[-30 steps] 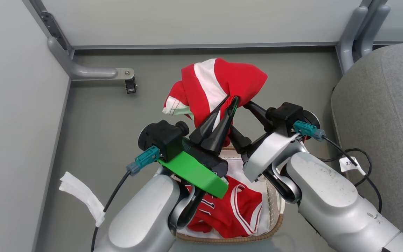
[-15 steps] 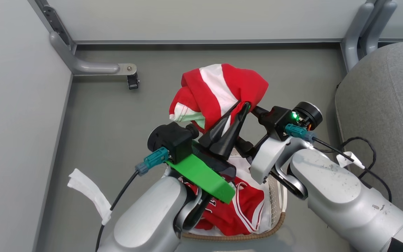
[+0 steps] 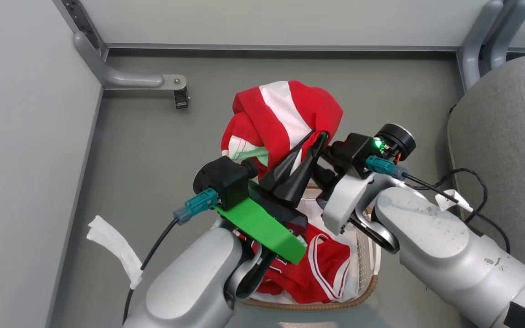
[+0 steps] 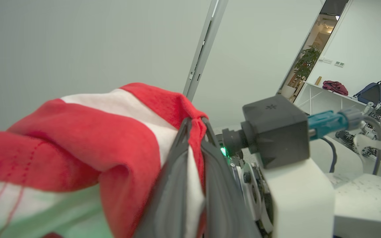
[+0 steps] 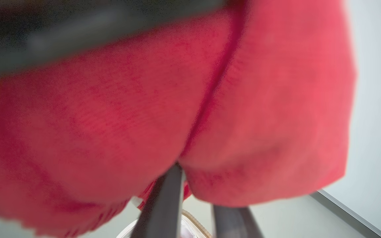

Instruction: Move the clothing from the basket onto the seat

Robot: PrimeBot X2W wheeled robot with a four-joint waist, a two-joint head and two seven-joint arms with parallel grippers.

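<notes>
Holding the red, white-striped shorts [image 3: 285,114] bunched in the air above the basket [image 3: 363,291], the left gripper [image 3: 318,135] is clenched on a fold of them, with cloth pinched between its two dark fingers. The right gripper [image 5: 198,190] reaches in from the right, its fingers pressed into the underside of the shorts; I cannot tell whether it grips any cloth. The red jersey [image 3: 321,269] lies in the basket on a white sheet [image 3: 309,210]. The grey seat [image 3: 508,136] stands to the right, well apart from the shorts.

No legible txt, asterisk-like mark on black cam box [image 4: 276,130]
</notes>
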